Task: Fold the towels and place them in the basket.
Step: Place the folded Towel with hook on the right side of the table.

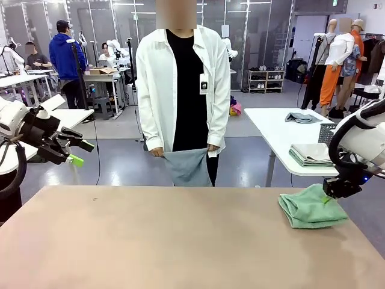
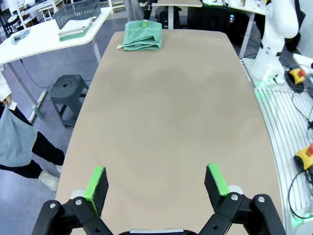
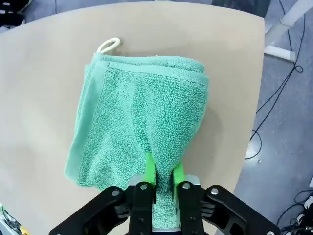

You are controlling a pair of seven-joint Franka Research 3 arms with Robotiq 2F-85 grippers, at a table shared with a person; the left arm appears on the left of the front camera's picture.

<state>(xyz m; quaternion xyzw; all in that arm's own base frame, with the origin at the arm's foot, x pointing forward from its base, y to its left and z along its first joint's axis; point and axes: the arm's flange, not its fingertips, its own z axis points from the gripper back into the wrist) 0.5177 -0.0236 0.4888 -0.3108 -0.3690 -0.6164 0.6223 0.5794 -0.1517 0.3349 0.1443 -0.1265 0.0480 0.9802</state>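
The mint green towel point(image 1: 311, 208) point(image 2: 142, 35) point(image 3: 142, 112) lies folded on the table's right end, a white loop at one corner. My right gripper point(image 1: 337, 191) point(image 3: 164, 176) pinches a raised fold at the towel's right side, with its green pads close together on the cloth. At the far side a person holds the pale blue-grey towel point(image 1: 187, 165) point(image 2: 12, 142) hanging in front of them in both hands. My left gripper point(image 1: 78, 153) point(image 2: 156, 181) hovers open above the table's left end, holding nothing. The dark grey basket point(image 2: 77, 11) point(image 1: 325, 133) stands on a white side table.
The tan table point(image 1: 180, 241) is bare between the two grippers. The white side table point(image 1: 283, 123) at the right rear carries a stack of folded cloths point(image 1: 310, 153) beside the basket and another grey cloth. A stool point(image 2: 68, 93) stands by the table's far edge.
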